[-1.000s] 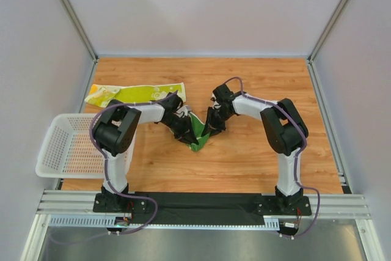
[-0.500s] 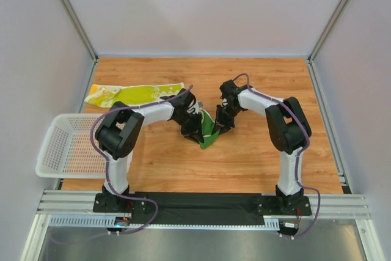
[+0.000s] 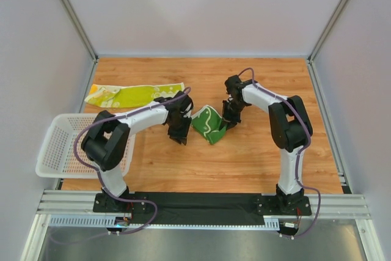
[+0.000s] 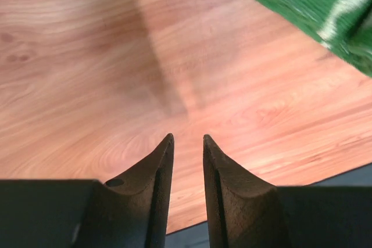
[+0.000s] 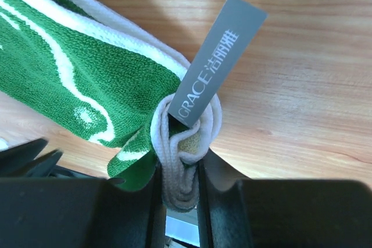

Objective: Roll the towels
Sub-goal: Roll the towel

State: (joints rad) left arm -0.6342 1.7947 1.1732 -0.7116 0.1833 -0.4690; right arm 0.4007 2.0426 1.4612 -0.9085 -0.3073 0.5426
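**Pinching One Corner of the Green Towel, Left Jaws Empty**

Leaving the white mesh basket point(image 3: 61, 145) alone at the near left edge of the table point(image 3: 256, 163), apart from both towels and taking no part in the rolling at this point.

Hovering the left gripper point(image 4: 187, 137) low over bare wood just left of the dark green towel point(image 3: 208, 124), jaws parted by a narrow gap, holding nothing and touching no cloth. Possibly readying for a new hold on the near-left side of the bundle, judging by the position.

Presenting the green towel as a small folded bundle at the middle of the table, between the two grippers and resting on the wood. Looking loosely folded rather than tightly rolled from overhead, so probably sitting early or midway in its roll.

Clamping the right gripper point(image 5: 179, 172) onto the towel's right-hand corner, fingers closed on a bunched loop of pale edging right below the grey label point(image 5: 218, 62). Likely anchoring that end against sliding and lifting the hem clear of the wood for turning over.

Leaving the lime-yellow towel point(image 3: 134, 95) stretched as a long flat strip at the far left, well apart from both grippers and unrolled, evidently being saved for second.
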